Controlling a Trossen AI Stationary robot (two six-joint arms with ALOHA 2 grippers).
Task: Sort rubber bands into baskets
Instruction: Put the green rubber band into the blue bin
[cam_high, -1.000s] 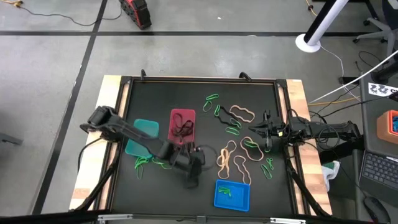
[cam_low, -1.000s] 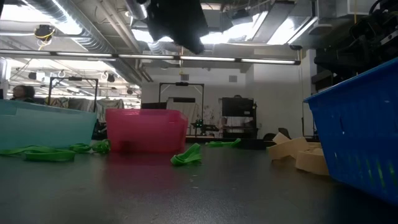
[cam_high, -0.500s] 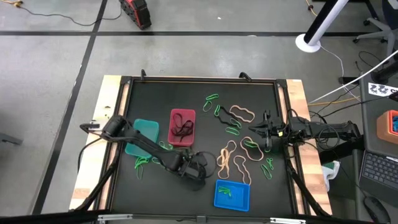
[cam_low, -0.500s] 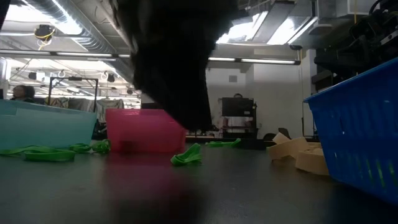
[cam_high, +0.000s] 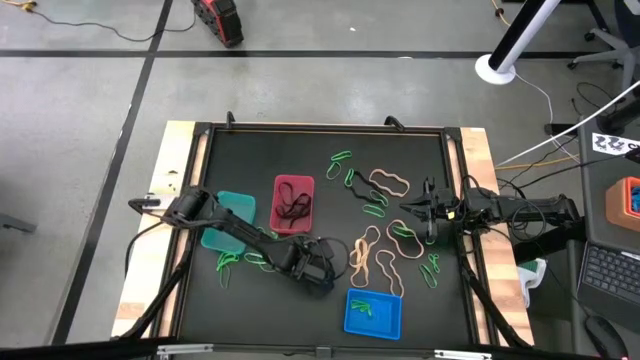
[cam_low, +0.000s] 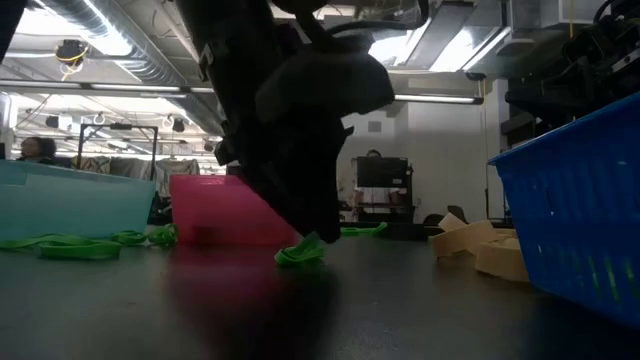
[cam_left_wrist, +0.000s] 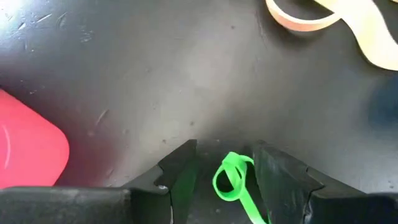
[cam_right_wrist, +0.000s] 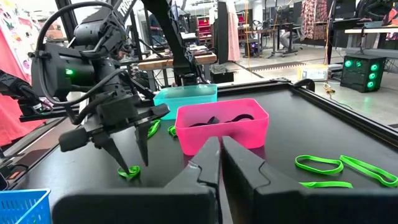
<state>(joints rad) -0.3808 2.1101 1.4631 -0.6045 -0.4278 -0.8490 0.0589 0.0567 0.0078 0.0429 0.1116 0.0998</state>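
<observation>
Black matting covers the work table (cam_high: 320, 150), with a workshop interior visible beyond it. Left gripper (cam_high: 322, 278) is lowered to the mat, its two dark fingers (cam_left_wrist: 177, 174) spread and straddling a small crumpled bright-green rubber band (cam_left_wrist: 231, 180) lying flat between the tips (not yet pinched). Just beside this gripper, toward its arm's base, sits the shallow red rectangular plastic basket (cam_high: 293, 202) holding black bands; the teal-green basket (cam_high: 232, 218) lies farther along the same arm, and the blue mesh basket (cam_high: 373, 313), already holding green bands, stands near the fingertips on the other side. Tan elastic loops (cam_high: 365, 255) lie just ahead of the gripper. Right gripper (cam_high: 428, 212) waits near the table's right edge, fingers (cam_right_wrist: 208, 163) pressed together and empty, with loose green bands (cam_high: 432, 270) and tan ones around it.

Step in hand, by judgement: picking one green band. The next move calls for closing the fingers on the loop against the mat, lifting clear, then carrying it to the blue basket.
</observation>
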